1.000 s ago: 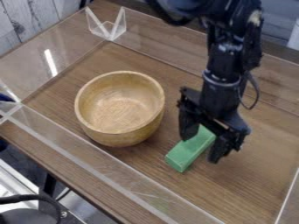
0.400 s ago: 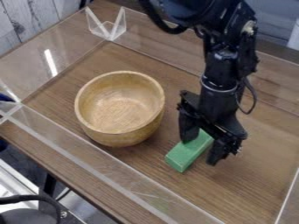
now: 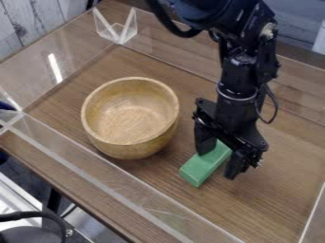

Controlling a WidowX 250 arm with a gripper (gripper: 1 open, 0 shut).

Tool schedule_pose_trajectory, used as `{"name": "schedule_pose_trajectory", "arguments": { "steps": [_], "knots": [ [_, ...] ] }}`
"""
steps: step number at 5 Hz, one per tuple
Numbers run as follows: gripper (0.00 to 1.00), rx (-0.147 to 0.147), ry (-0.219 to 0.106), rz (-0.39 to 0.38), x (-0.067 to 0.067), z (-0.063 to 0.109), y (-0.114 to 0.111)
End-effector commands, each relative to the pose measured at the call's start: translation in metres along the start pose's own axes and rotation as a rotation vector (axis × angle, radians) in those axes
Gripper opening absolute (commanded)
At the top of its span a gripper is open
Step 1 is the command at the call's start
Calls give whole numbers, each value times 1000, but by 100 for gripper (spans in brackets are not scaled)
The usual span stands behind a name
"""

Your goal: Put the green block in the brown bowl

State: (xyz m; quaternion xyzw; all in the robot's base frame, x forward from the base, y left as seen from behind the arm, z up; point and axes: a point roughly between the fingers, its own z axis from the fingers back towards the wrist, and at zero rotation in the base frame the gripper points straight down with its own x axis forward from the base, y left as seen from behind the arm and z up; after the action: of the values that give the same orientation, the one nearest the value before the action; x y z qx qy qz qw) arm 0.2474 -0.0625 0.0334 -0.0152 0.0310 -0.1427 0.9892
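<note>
The block [image 3: 207, 166] lies flat on the table [image 3: 114, 176], just right of the bowl [image 3: 131, 116] and near the front edge, its long axis running diagonally. The tool [image 3: 226, 158] points straight down over the block's far end, with its jaws spread wide, one on each side of the block. Nothing is held yet: the block rests on the wood and the jaws have not closed on it. Whether a finger [image 3: 241, 158] already touches the block's side is too fine to tell.

The step in hand looks like the grasp itself. The approach seems finished, and the lift and carry to the bowl are still to come.

The next move calls for closing the jaws squarely across the block's narrow width. Since the tool sits toward one end, not the middle, the block may tip or swing once lifted, so a firm pinch matters. After that it needs a rise high enough to clear the bowl's thick rim, a short move left, and a release over the hollow. The bowl is empty and wide, so the drop should be forgiving.
</note>
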Motion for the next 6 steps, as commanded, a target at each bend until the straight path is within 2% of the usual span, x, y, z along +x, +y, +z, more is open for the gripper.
{"name": "schedule_pose_trajectory", "arguments": {
  "steps": [1, 6],
  "knots": [
    [100, -2, -42, -6, 5, 7, 2],
    [100, -9, -44, 8, 5, 1, 5]
  ]
}}
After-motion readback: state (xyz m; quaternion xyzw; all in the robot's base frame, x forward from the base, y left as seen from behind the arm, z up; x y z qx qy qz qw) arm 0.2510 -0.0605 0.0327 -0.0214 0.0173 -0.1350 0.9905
